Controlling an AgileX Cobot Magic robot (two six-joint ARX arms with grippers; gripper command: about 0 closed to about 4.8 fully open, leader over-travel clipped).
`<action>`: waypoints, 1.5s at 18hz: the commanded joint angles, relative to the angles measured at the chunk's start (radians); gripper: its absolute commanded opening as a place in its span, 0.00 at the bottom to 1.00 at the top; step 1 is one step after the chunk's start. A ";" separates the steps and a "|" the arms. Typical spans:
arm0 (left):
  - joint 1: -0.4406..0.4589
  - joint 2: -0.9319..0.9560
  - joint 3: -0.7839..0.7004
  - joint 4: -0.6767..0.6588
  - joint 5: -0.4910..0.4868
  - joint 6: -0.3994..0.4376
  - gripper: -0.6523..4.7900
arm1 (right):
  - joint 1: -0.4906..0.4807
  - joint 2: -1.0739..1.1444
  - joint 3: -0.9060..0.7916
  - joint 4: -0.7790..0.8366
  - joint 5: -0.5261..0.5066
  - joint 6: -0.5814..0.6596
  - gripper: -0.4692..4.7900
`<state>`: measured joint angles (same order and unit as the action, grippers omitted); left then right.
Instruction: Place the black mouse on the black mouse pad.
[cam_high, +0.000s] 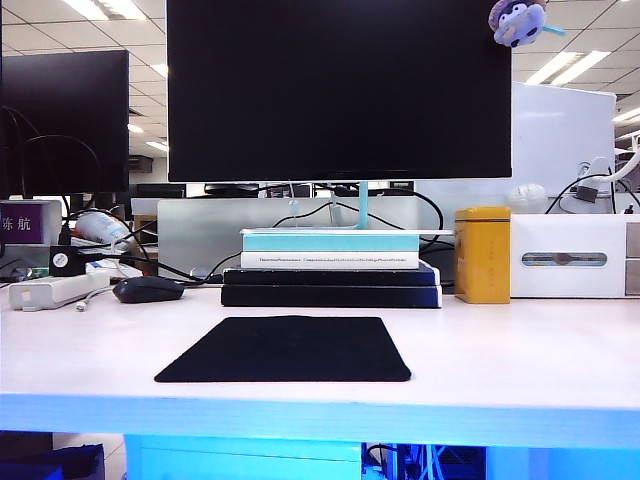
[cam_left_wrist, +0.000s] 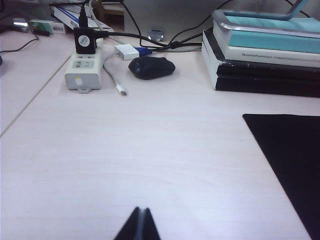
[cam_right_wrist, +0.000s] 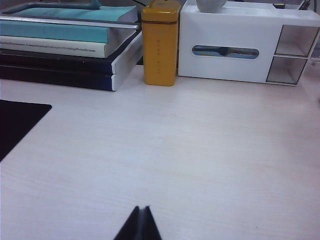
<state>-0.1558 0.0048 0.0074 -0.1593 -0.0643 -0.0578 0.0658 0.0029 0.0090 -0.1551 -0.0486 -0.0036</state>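
The black mouse (cam_high: 148, 289) (cam_left_wrist: 151, 67) lies on the pale desk at the back left, beside a white power strip (cam_high: 55, 290) (cam_left_wrist: 84, 70). In the middle of the desk, near its front edge, the black mouse pad (cam_high: 284, 349) (cam_left_wrist: 292, 160) (cam_right_wrist: 15, 122) lies flat with nothing on it. My left gripper (cam_left_wrist: 140, 210) is shut and holds nothing; it hovers over bare desk well short of the mouse. Over the right half of the desk my right gripper (cam_right_wrist: 141, 208) is shut too, with nothing between its tips. Neither gripper shows in the exterior view.
A stack of books (cam_high: 330, 270) (cam_left_wrist: 265, 55) (cam_right_wrist: 65, 45) under the monitor stand (cam_high: 362, 205) lies behind the pad. A yellow tin (cam_high: 482, 254) (cam_right_wrist: 160, 42) and a white organiser box (cam_high: 570, 256) (cam_right_wrist: 240, 42) stand at the back right. Cables and a black plug cube (cam_left_wrist: 85, 42) lie near the mouse.
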 joint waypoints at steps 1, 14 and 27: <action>0.001 -0.001 -0.002 -0.012 0.000 -0.003 0.11 | 0.001 -0.001 -0.008 0.011 0.002 0.004 0.08; 0.001 -0.002 -0.002 -0.012 0.000 -0.002 0.11 | 0.001 -0.001 -0.008 0.011 0.002 0.004 0.08; 0.001 -0.001 0.024 -0.012 0.134 -0.003 0.11 | 0.001 0.001 0.088 0.017 -0.286 0.109 0.08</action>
<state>-0.1562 0.0048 0.0177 -0.1722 0.0586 -0.0605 0.0662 0.0029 0.0856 -0.1455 -0.3168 0.0994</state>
